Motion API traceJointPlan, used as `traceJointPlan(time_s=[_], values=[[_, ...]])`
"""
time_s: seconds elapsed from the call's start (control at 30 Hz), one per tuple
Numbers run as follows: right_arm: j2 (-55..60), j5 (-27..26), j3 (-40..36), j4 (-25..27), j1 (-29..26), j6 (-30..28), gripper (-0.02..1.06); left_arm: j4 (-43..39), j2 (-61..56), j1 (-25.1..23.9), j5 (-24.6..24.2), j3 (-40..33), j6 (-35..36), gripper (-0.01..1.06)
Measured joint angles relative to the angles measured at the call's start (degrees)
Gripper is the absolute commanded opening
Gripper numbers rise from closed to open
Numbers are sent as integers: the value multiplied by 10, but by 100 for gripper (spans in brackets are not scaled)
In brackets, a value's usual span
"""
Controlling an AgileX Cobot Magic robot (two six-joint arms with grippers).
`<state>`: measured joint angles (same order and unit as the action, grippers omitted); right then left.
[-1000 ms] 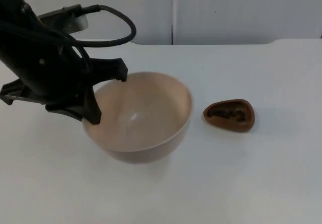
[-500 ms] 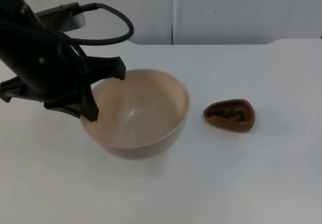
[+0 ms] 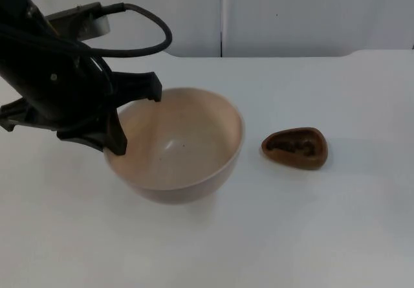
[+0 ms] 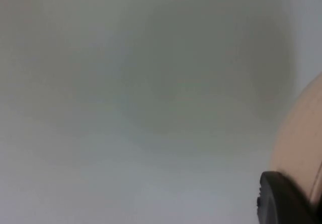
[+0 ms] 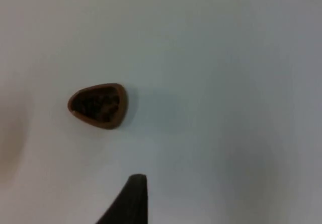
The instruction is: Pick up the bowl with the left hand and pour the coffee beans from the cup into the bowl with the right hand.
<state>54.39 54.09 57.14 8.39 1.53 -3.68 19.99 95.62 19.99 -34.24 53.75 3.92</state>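
The left gripper (image 3: pixel 132 123) is at the left side of the big cream bowl (image 3: pixel 178 145). Its fingers (image 3: pixel 116 142) are closed tight on the bowl's rim: one black finger goes down inside the bowl, and the other is on the outside wall. From the left wrist camera you can see one black fingertip (image 4: pixel 282 199) pressed against the bowl's (image 4: pixel 302 143) pale outer wall. The bowl looks tipped a little, with its right side higher than the side being held (I cannot tell if the bottom touches the table).

The small brown cup (image 3: pixel 295 148) sits on the white table (image 3: pixel 323 236) to the right of the bowl, near it but not touching. It has dark coffee beans (image 3: pixel 292 147) inside.

The right gripper (image 5: pixel 132 204) moves above the table. The cup (image 5: pixel 98 105) is on the table well in front of it, apart from its dark fingertip. I cannot tell if these fingers are apart or together.
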Motion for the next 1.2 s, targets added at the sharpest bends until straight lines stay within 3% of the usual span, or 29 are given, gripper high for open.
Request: traceJointPlan(time_s=[0.5, 0.67, 0.87, 1.0, 1.2], values=[[161, 8, 102, 66, 2, -27, 105, 7, 0, 0, -2, 0, 0, 0], [196, 15, 130, 64, 41, -28, 105, 7, 0, 0, -2, 0, 0, 0], [251, 23, 173, 24, 116, 1, 105, 22, 0, 0, -4, 0, 6, 0], [318, 49, 219, -40, 185, 58, 105, 29, 0, 0, -5, 0, 6, 0], [380, 70, 263, -74, 217, 106, 105, 31, 0, 0, -5, 0, 6, 0]])
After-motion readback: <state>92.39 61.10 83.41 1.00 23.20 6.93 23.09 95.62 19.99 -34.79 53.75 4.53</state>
